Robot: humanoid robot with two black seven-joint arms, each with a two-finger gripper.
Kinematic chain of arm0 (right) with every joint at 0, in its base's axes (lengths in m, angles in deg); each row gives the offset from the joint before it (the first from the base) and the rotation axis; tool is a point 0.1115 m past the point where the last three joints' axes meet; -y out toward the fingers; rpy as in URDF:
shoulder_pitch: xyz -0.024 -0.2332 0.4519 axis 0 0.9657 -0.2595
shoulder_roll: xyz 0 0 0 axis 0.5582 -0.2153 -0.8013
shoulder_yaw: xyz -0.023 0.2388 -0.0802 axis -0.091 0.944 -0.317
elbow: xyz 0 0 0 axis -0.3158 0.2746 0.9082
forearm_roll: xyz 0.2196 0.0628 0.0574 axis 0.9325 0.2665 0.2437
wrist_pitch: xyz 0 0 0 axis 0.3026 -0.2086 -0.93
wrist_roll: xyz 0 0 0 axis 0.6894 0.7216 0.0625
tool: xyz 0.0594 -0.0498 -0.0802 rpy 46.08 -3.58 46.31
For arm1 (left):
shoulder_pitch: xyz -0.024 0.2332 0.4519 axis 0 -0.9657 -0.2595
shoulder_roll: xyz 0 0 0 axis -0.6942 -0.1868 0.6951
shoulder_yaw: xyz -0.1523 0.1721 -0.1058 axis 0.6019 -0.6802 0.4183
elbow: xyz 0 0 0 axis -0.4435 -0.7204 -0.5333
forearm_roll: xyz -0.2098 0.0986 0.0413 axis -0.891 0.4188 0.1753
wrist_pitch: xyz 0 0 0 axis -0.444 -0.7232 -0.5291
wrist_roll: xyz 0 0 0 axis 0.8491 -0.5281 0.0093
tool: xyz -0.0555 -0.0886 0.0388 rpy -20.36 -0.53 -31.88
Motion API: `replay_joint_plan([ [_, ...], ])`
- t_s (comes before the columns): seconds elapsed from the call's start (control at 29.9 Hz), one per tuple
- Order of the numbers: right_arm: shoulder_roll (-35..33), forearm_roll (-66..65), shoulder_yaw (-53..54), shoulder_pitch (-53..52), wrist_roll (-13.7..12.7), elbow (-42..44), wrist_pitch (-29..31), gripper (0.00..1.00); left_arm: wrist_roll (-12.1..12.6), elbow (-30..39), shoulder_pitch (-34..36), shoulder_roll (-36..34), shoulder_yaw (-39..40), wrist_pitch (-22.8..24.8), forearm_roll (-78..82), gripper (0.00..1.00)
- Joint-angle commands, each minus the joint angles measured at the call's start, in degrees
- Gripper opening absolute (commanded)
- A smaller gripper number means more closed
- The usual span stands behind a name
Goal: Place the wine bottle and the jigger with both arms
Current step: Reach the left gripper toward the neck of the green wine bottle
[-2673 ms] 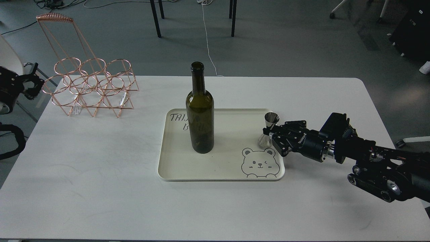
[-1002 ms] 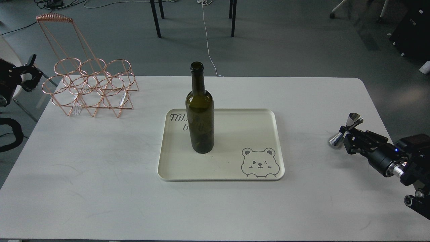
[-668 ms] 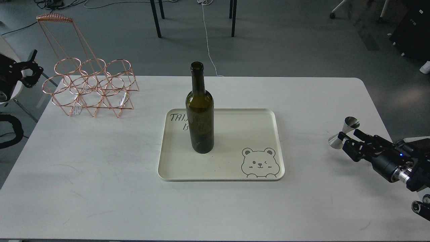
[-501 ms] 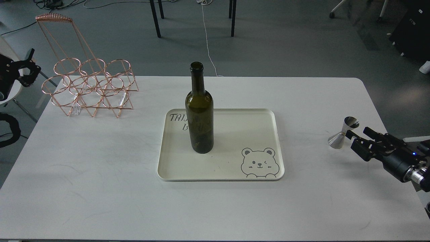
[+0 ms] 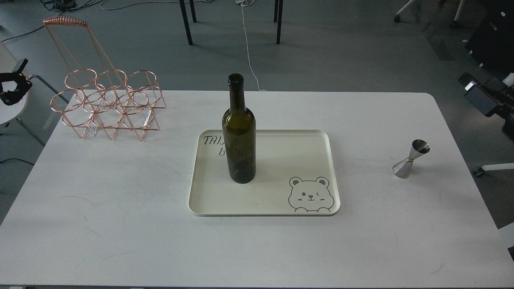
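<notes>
The dark green wine bottle (image 5: pixel 239 144) stands upright on the left part of the cream tray (image 5: pixel 281 204). The steel jigger (image 5: pixel 410 159) stands alone on the white table (image 5: pixel 120 208), far to the right of the tray, with nothing touching it. My left gripper (image 5: pixel 13 83) is off the table's far left edge, small and dark, well away from both things. A dark part of my right arm (image 5: pixel 482 98) shows at the right edge, above and behind the jigger; its fingers cannot be told apart.
A copper wire bottle rack (image 5: pixel 106 104) with a tall handle stands at the table's back left corner. The tray has a bear drawing (image 5: pixel 309 194) at its front right. Chair legs and cables lie on the floor behind.
My right gripper carried the jigger from the tray to the table's right side, set it down, let go and pulled back to the right edge. My left gripper drifted further left.
</notes>
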Motion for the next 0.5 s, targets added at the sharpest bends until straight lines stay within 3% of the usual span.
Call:
replay_joint_plan([
  [0.0, 5.3, 7.3, 0.0, -5.1, 0.0, 5.3, 6.3, 0.96, -0.4, 9.9, 0.3, -6.1, 0.0, 0.0, 7.2, 0.98],
  [0.07, 8.8, 9.5, 0.1, -7.4, 0.0, 10.2, 9.3, 0.96, -0.6, 15.5, 0.3, -9.0, 0.4, -0.4, 13.0, 0.98],
  [0.23, 15.5, 16.1, 2.4, -8.3, 0.0, 19.9, 15.2, 0.96, -1.0, 25.8, 0.6, -12.4, 1.6, -7.4, 29.2, 0.98],
  [0.47, 17.7, 21.8, 6.5, -8.3, 0.0, 23.3, 20.8, 0.96, -1.0, 38.9, 0.7, -12.4, 3.6, -16.9, 57.9, 0.98],
])
